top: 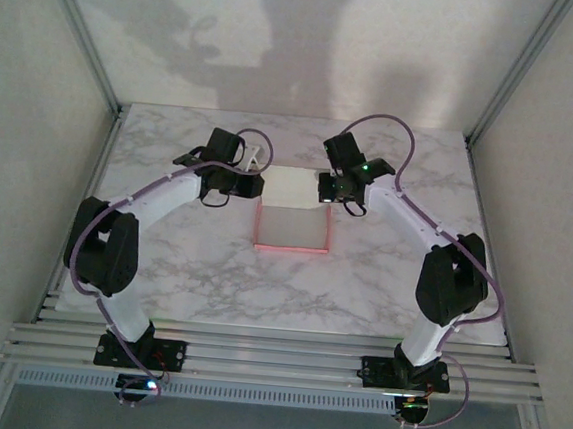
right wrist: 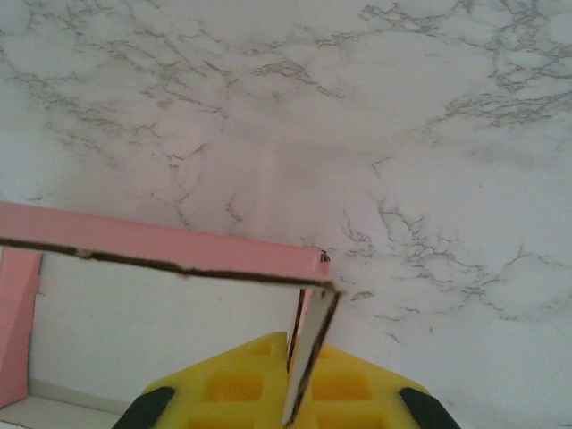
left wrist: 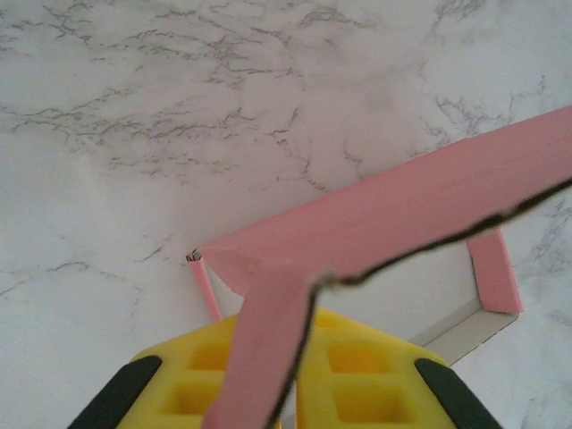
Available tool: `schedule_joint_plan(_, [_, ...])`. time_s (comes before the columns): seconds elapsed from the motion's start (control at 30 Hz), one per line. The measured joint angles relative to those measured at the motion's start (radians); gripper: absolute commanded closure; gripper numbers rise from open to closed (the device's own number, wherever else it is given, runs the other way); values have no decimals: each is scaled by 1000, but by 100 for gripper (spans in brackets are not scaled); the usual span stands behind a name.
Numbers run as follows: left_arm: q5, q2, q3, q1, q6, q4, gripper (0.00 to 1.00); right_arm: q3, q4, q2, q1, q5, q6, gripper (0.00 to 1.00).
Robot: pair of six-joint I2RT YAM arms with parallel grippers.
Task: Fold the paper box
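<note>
The paper box (top: 291, 225) lies at the middle of the table, off-white inside with pink walls standing up along its edges. My left gripper (top: 253, 185) is at its far left corner and my right gripper (top: 329, 188) at its far right corner. In the left wrist view the yellow fingers (left wrist: 366, 366) of the left gripper (left wrist: 302, 322) are shut on a pink flap (left wrist: 268, 349) that joins a long pink wall (left wrist: 402, 210). In the right wrist view the right gripper (right wrist: 302, 349) is shut on the thin edge of a side wall (right wrist: 313, 344) where it meets the pink wall (right wrist: 161, 243).
The marble table (top: 192, 266) lies bare around the box. Aluminium rails (top: 274, 359) run along the near edge by the arm bases. Pale enclosure walls (top: 11, 150) stand on both sides and at the back.
</note>
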Motion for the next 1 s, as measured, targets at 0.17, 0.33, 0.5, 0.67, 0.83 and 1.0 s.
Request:
schedule_joint_plan(0.17, [-10, -6, -21, -10, -23, 29, 88, -23, 38, 0, 0, 13, 35, 95])
schedule_joint_plan(0.33, [-32, -23, -71, -22, -28, 52, 88, -88, 97, -6, 3, 24, 54, 95])
schedule_joint_plan(0.5, [-48, -51, -119, -26, -29, 80, 88, -152, 155, -42, 17, 27, 55, 95])
schedule_joint_plan(0.67, [-54, -91, -170, -31, -32, 109, 87, -217, 205, -88, 31, 27, 55, 95])
schedule_joint_plan(0.83, [-63, -135, -230, -46, -39, 140, 87, -303, 260, -147, 47, 28, 55, 95])
schedule_joint_plan(1.0, [-81, -186, -308, -68, -47, 182, 86, -406, 323, -221, 71, 33, 53, 95])
